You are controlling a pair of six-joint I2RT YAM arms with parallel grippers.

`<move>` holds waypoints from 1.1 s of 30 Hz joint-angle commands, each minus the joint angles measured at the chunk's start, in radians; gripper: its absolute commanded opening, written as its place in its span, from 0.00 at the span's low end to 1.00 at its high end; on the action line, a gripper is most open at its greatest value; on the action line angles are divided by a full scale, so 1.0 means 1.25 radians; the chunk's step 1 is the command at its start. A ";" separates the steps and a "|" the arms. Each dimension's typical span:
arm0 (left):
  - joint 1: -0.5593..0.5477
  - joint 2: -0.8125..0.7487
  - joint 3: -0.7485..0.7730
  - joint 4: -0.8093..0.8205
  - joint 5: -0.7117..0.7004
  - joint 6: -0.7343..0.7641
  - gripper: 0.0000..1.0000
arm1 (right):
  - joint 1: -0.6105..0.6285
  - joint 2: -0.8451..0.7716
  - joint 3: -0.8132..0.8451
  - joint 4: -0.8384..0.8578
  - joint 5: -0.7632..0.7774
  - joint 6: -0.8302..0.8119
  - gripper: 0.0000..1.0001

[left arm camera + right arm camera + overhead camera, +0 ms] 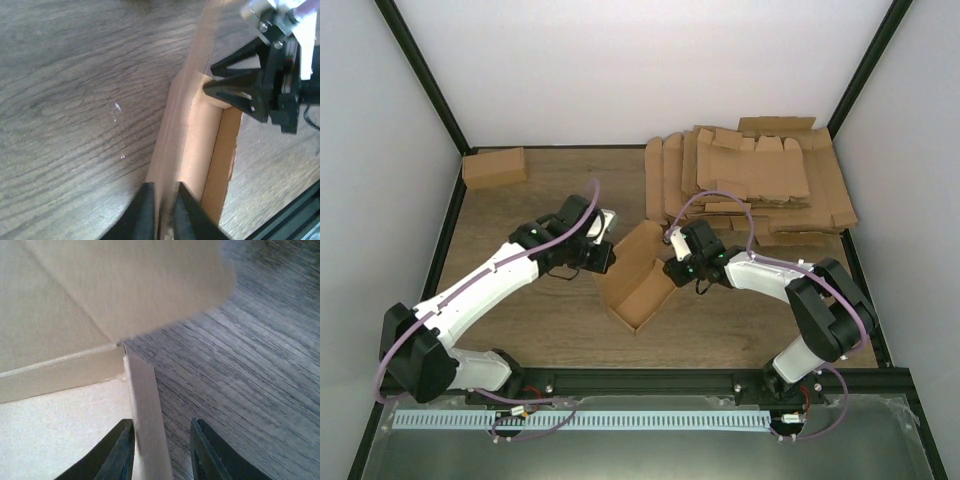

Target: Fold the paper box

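A brown paper box (638, 283), partly folded into an open tray, lies at the table's middle. My left gripper (604, 255) is at the box's left wall and is shut on that wall (172, 150), its fingertips (145, 200) pinching the cardboard. My right gripper (676, 268) is at the box's right side, seen opposite in the left wrist view (235, 90). In the right wrist view its jaws stand apart around the box's upright right wall (147, 410), which lies against the left finger, with a gap to the right finger. A flap (125, 285) hangs above.
A stack of flat unfolded cardboard blanks (750, 180) lies at the back right. A finished closed box (495, 167) sits at the back left. Black frame rails bound the wooden table (520, 330).
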 commanded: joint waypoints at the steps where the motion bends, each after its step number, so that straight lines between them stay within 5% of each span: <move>1: 0.046 0.008 -0.014 0.022 0.016 -0.019 0.05 | -0.005 -0.022 0.003 0.016 0.014 0.011 0.33; 13: 0.081 0.058 0.025 0.015 0.073 0.048 0.04 | -0.001 -0.021 0.019 0.009 -0.008 -0.051 0.33; 22: 0.081 0.105 0.095 -0.019 0.062 0.101 0.04 | 0.045 0.099 0.161 -0.125 0.132 -0.181 0.33; 33: 0.081 0.117 0.127 -0.009 0.053 0.125 0.04 | 0.103 0.146 0.161 -0.146 0.223 -0.199 0.27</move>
